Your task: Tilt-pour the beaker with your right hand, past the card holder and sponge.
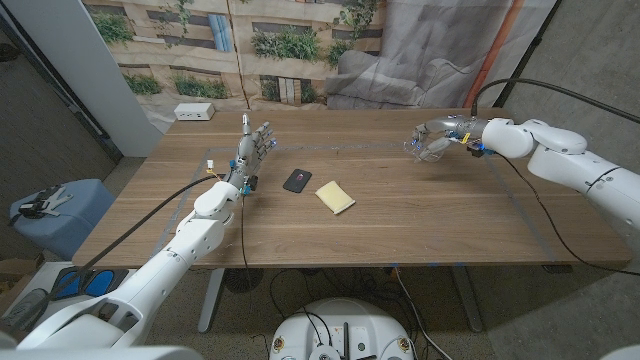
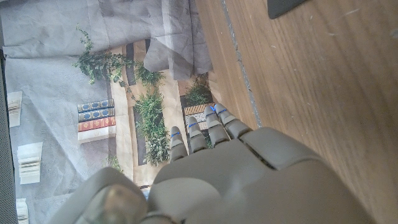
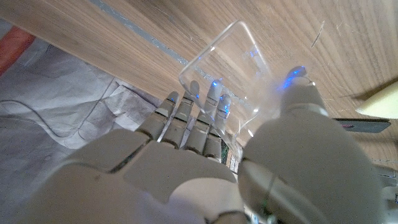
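The beaker [image 1: 428,146], clear plastic, is being held tilted above the table [image 1: 420,215] at approx 2 o'clock from table centre. The right hand [image 1: 440,136] is wrapping its fingers [image 3: 186,115] around it, thumb on the other side, probably for a steady pour. The card holder [image 1: 297,180] and sponge [image 1: 335,197] are lying near centre, well apart from it. The left hand [image 1: 255,148], at 10 o'clock, is holding nothing, fingers apart and upright, probably just waiting.
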